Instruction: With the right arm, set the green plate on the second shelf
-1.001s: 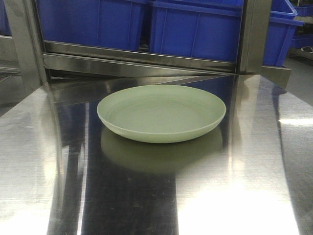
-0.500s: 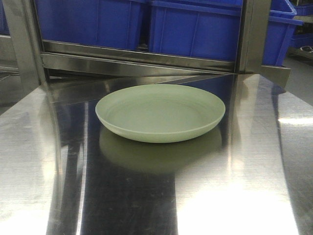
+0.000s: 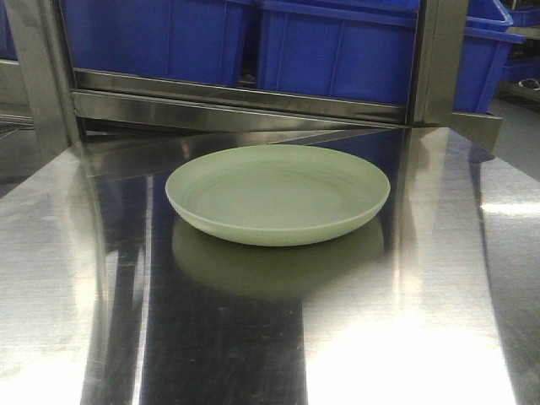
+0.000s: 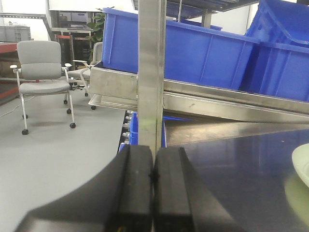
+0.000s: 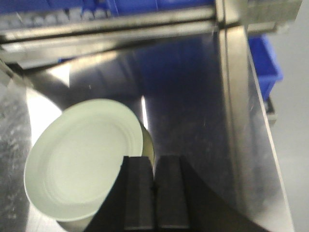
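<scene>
Surface: steel table (image 3: 439, 278), blue bins (image 3: 337, 51) at 12 o'clock.
Plate: green plate (image 3: 278, 196) flat at table centre.
Right: right gripper (image 5: 154, 193) pressed together, empty, high above the table.
Left: left gripper (image 4: 153, 188) pressed together.

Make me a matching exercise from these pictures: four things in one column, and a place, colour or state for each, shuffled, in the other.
Column one:
1 plate
2 bins
3 chair
4 left hand

Column two:
A shut
B blue
C on the table
D on the floor

Pairs: 1-C, 2-B, 3-D, 4-A
</scene>
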`<state>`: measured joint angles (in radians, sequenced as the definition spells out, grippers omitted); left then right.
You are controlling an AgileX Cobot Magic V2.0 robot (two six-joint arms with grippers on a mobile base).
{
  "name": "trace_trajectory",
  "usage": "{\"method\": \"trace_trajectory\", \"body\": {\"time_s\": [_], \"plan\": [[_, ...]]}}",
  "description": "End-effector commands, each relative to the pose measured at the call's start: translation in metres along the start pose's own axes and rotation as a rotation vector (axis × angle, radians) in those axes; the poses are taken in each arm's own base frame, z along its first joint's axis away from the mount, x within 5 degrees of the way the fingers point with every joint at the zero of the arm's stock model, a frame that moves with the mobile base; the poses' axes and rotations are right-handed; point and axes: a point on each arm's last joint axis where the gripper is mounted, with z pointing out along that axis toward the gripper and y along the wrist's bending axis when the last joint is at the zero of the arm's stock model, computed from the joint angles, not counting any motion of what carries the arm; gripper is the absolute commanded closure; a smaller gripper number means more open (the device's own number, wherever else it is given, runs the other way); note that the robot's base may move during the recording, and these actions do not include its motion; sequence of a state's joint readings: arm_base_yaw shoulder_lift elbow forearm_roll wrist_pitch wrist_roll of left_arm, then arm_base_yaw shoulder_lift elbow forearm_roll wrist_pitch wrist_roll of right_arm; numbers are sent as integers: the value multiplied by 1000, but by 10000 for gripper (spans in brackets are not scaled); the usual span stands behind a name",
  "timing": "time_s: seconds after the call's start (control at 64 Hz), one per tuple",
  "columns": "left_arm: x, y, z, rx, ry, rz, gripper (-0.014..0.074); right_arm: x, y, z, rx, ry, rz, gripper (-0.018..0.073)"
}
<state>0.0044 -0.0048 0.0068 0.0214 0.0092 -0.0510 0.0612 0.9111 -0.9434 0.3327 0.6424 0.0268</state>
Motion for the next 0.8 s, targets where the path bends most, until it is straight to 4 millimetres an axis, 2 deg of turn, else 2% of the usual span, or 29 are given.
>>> {"method": "trace_trajectory", "body": {"time_s": [0.0,0.109,0.172,0.313,0.422,0.657,0.782], "plan": [[7,0,0,6,-43,-11,466,-14,5,8,-34,-37,29,510],[7,0,0,6,-43,-11,466,-7,4,31,-55,80,87,506],[7,0,0,6,-43,-11,466,-3,7,43,-80,126,100,468],[7,0,0,6,-43,-11,466,6,21,72,-155,202,125,225],[7,0,0,6,-43,-11,466,14,24,93,-157,248,135,107],[7,0,0,6,-43,-11,466,33,15,139,-104,359,185,97],[7,0,0,6,-43,-11,466,43,10,157,-84,408,218,97]]}}
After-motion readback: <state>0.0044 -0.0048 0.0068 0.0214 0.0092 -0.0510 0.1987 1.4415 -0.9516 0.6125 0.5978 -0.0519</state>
